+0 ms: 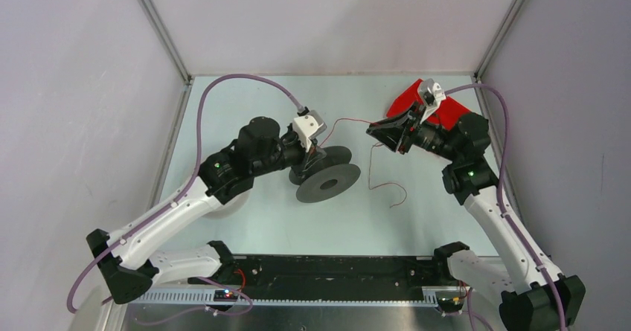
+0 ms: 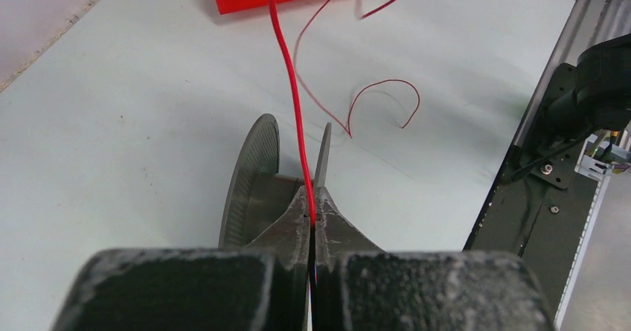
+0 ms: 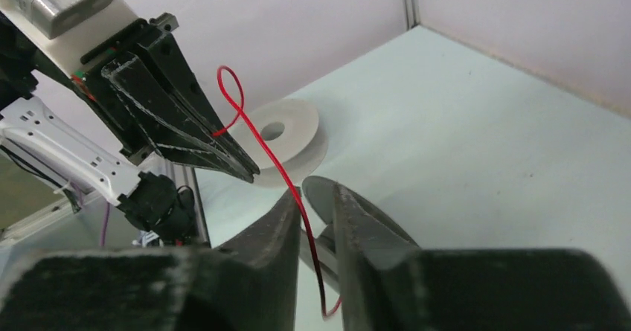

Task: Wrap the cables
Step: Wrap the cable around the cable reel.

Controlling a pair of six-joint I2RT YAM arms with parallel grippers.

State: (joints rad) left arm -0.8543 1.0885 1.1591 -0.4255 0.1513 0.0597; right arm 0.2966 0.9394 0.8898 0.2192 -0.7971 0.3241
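Left gripper hangs over the dark grey spool near the middle of the table in the top view. A thin red cable runs from it across to the right gripper, then trails loose toward the near right. A red tray lies in the far right corner. The white spool is half hidden under the left arm by the left edge.

From the left wrist, the fingers are pressed together on the cable, just above the gap between the grey spool's flanges.

From the right wrist, its jaws stand slightly apart, with the cable passing loosely between them.

Winding onto the grey spool looks to be the step in hand. Next, the strand needs laying into the flange gap and leading round the hub under light tension. No writing or brand is readable.
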